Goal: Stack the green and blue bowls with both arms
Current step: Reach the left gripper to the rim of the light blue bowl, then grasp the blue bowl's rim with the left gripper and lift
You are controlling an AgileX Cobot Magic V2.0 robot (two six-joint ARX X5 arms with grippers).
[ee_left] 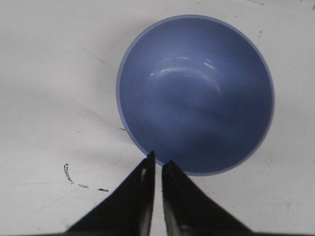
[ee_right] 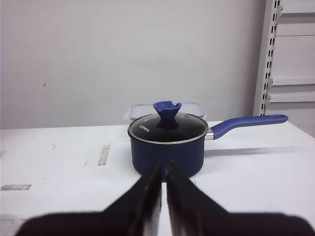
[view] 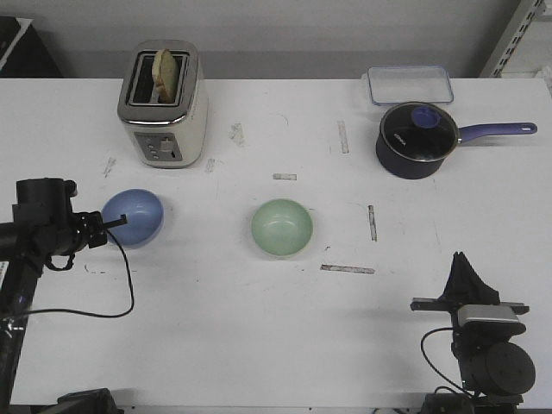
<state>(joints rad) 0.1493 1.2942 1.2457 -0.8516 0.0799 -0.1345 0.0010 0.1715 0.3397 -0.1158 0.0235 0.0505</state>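
Observation:
The blue bowl (view: 134, 216) sits at the table's left and looks upright. It fills the left wrist view (ee_left: 197, 93). My left gripper (view: 119, 222) is shut and empty near this bowl. The green bowl (view: 282, 228) stands upright at the table's middle, apart from both grippers. My right gripper (view: 460, 259) is shut and empty at the front right, well above the table. In the right wrist view it (ee_right: 164, 164) points toward the saucepan.
A dark blue lidded saucepan (view: 417, 141) with a long handle stands at the back right, also in the right wrist view (ee_right: 167, 145). A clear lidded box (view: 410, 84) lies behind it. A toaster (view: 162, 103) with bread stands at the back left. Tape marks dot the table.

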